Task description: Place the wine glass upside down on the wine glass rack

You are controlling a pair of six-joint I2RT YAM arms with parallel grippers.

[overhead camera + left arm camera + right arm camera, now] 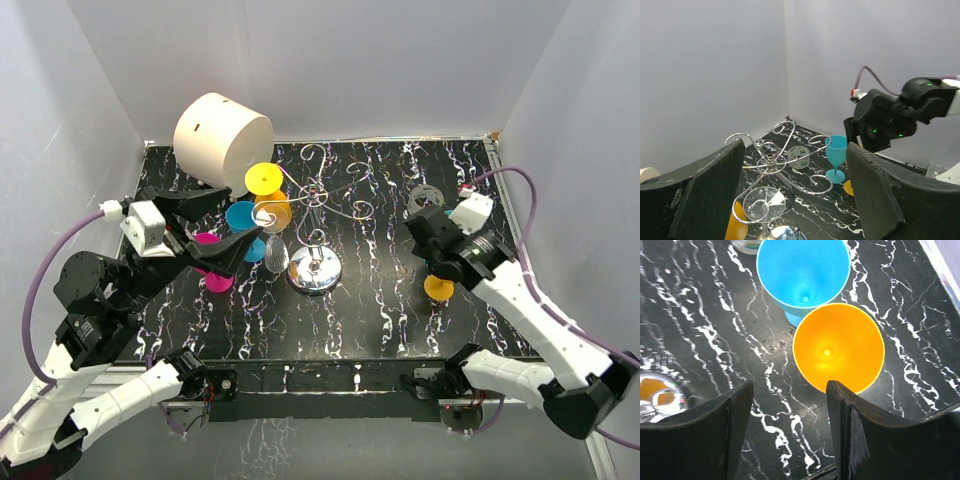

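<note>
Right gripper [790, 390] hangs over the orange wine glass [838, 347], and this looks like the pick-up; its fingers [735, 420] stand wide with nothing between them. The glass sits upright on the table [380, 310], mouth up, on the right side and well apart from the wine glass rack [771, 160]. A blue glass [803, 272] stands just beside it; the two rims overlap in the wrist view, so I cannot tell whether they touch.

My call for doing this well: shift the gripper over so the orange bowl sits squarely between the fingers, since it lies off to the right finger's side for now; come down straight; close gently on the bowl and keep the far finger out of the blue glass. Lift clear before turning the wrist over; then feed the stem into a free curl on the rack's right side.

Right arm reaches in from the near right corner, forearm slanting toward the middle, wrist bent so the camera looks almost straight down. Left gripper [796, 150] sits by the rack, roughly level and pointing across the table; its fingers are spread wide and hold nothing, and a clear glass [765, 204] hangs on the rack in front of them.
</note>
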